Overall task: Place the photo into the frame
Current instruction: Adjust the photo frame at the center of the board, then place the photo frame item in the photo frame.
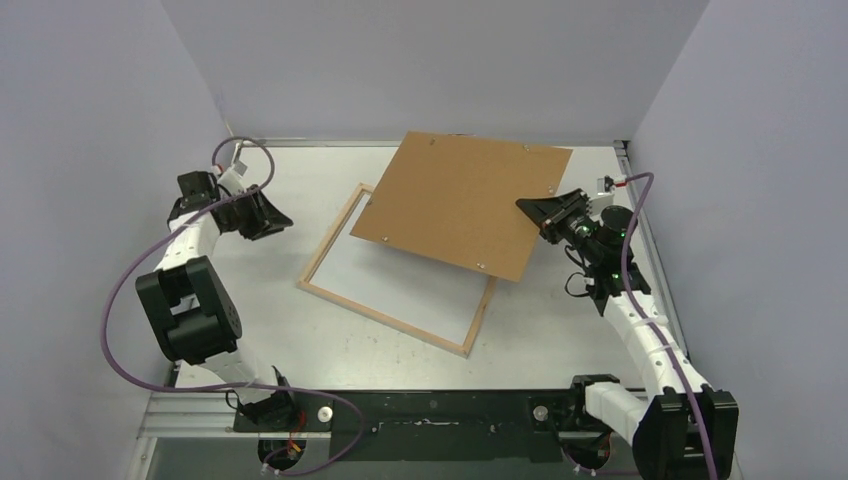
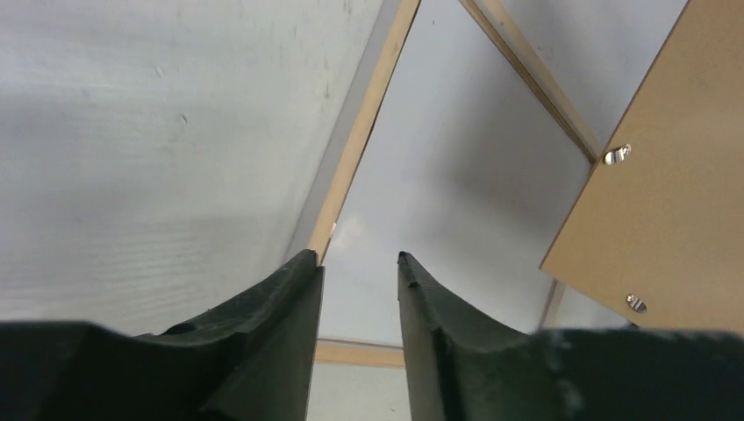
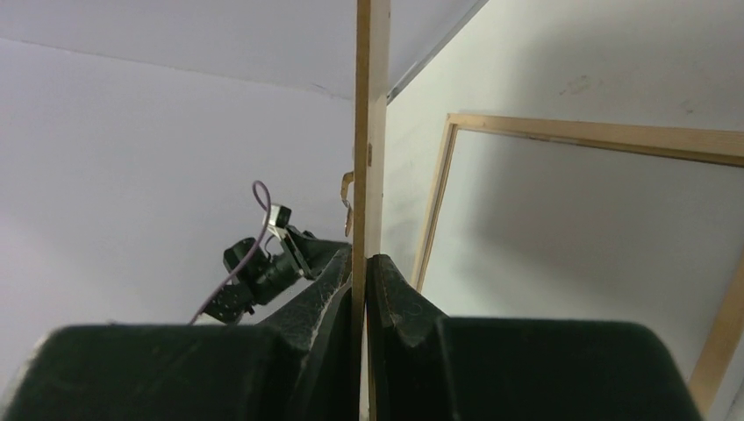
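Right end effector [image 3: 361, 263] on panel [image 1: 462, 203] edge

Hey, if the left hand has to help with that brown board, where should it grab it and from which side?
I'd pinch the brown board at its left edge, coming in from the left, one finger above and one below. It is thin, flat and held up over the frame, and the right hand clamps its right edge.

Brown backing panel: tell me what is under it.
Held tilted by the right gripper, the backing panel overhangs the frame's far right part and what looks like the photo, white back up, lying inside it. The frame's far right corner is covered in the top view.
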`<state>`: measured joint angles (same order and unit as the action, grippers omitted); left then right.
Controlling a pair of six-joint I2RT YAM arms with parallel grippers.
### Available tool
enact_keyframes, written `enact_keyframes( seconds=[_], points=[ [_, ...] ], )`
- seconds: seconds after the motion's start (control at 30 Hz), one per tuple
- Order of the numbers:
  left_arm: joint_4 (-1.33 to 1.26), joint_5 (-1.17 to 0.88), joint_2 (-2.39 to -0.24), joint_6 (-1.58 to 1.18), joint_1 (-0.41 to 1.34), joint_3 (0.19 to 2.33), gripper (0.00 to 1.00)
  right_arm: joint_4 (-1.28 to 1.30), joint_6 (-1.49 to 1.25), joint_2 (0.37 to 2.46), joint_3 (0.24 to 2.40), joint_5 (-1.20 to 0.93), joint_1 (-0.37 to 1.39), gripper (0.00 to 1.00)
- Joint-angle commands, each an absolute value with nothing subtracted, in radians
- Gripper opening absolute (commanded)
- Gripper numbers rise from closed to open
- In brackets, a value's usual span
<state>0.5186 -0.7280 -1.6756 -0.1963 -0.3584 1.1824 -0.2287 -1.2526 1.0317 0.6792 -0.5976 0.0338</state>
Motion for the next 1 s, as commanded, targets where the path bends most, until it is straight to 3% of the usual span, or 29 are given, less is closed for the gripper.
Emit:
enact_keyframes(
  seconds=[0.0,0.1,0.33,0.7,0.97],
  points=[
    [0.554,-0.705,-1.721,-0.085,-0.364,1.272,0.42,-0.316,-1.270,0.976,0.711,-0.543,0.112,0.05],
    [0.541,-0.650,-1.744,-0.052,-0.364,1.282,0.59,-0.310,-1.265,0.971,0.686,-0.475,0.185,0.05],
    [0.430,-0.590,-1.813,-0.029,-0.358,1.248,0.61,-0.360,-1.276,1.004,0.625,-0.364,0.299,0.05],
    [0.375,-0.618,-1.892,-0.047,-0.339,1.235,0.55,-0.406,-1.285,1.058,0.567,-0.246,0.393,0.05],
    [0.308,-0.566,-1.906,-0.064,-0.301,1.188,0.43,-0.469,-1.308,1.097,0.547,-0.235,0.403,0.05]
  ],
)
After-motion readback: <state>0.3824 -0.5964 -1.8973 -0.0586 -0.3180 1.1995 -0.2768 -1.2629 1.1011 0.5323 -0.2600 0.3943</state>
